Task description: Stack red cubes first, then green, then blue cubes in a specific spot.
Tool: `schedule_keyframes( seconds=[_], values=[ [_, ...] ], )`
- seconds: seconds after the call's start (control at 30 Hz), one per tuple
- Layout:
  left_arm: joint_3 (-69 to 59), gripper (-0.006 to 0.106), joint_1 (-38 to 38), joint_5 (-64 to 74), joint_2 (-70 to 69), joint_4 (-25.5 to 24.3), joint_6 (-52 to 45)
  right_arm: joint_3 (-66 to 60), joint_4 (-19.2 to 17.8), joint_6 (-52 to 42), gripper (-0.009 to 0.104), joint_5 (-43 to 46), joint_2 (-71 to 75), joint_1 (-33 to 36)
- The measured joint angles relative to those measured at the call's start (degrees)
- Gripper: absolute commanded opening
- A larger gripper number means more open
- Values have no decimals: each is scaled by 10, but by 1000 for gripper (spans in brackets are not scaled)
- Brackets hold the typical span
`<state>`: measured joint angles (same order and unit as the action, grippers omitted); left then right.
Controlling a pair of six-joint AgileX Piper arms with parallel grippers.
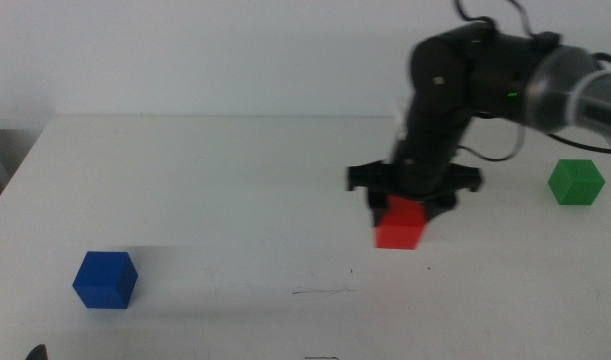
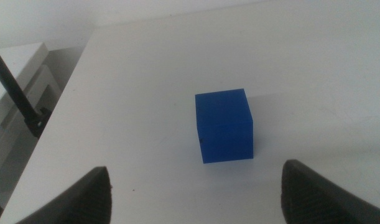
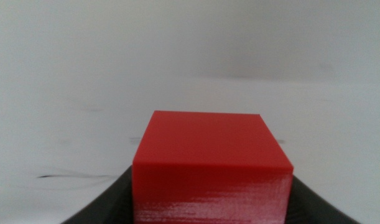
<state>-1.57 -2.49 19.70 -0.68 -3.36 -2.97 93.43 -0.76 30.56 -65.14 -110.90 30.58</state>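
Note:
My right gripper is shut on the red cube and holds it low over the white table, right of centre. In the right wrist view the red cube fills the space between the dark jaws. The thin dark line mark lies on the table in front and to the left of the red cube, and it also shows in the right wrist view. The green cube stands at the far right. The blue cube stands at the front left. My left gripper is open just short of the blue cube.
The white table's far edge meets a pale wall. Its left edge shows in the left wrist view, with a thin dark stand beyond it. The right arm's dark body reaches in from the upper right.

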Motion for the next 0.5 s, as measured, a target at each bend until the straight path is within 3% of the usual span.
schedule_keyframes(
  seconds=[0.5],
  values=[
    [0, 93, 0, 0, 0, 0, 0, 131, 19, 55, -1, -45, -127, 99]
  ],
)
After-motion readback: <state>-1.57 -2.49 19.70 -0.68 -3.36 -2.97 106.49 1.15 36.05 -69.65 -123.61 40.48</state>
